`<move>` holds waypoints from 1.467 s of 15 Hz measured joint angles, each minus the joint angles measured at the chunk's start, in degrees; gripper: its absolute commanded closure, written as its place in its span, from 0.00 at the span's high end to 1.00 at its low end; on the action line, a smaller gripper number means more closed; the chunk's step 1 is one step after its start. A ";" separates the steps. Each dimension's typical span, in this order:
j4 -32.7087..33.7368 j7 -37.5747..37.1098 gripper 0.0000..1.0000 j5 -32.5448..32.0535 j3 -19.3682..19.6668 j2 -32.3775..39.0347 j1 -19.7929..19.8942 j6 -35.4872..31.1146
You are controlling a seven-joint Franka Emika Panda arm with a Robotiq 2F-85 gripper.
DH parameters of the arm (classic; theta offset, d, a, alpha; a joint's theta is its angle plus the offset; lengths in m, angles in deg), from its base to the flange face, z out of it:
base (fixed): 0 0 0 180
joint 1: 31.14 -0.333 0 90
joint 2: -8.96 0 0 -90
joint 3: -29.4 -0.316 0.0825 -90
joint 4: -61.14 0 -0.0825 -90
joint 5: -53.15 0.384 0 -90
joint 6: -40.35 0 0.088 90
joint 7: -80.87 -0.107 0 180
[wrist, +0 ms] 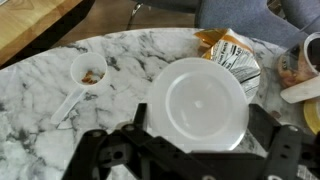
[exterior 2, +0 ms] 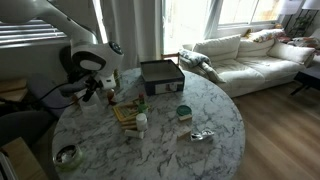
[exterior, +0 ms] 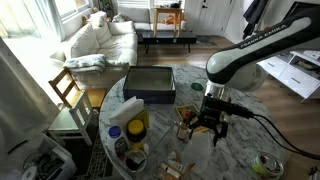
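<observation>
My pincer hangs wide open, empty, above the upside-down white tub's round base; I judge it light, stiff, slippery plastic, best pinched across its rim.

Pale arm bowed over, gripper spread wide.
The arm reaches in from beyond the round table's edge, elbow held high and wrist turned down at a slant. The gripper hangs well above the marble, a little inside the rim, as both exterior views show. In the wrist view its two black fingers stand far apart, jaws fully spread.
</observation>
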 measured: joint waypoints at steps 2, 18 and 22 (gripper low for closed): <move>0.06 0.00 0.69 0.29 0.01 -0.02 0.19 0.00; -1.33 -22.86 0.69 -23.39 2.46 -8.86 0.91 -0.07; -3.08 -27.70 0.69 -29.54 0.56 -10.19 0.71 -0.08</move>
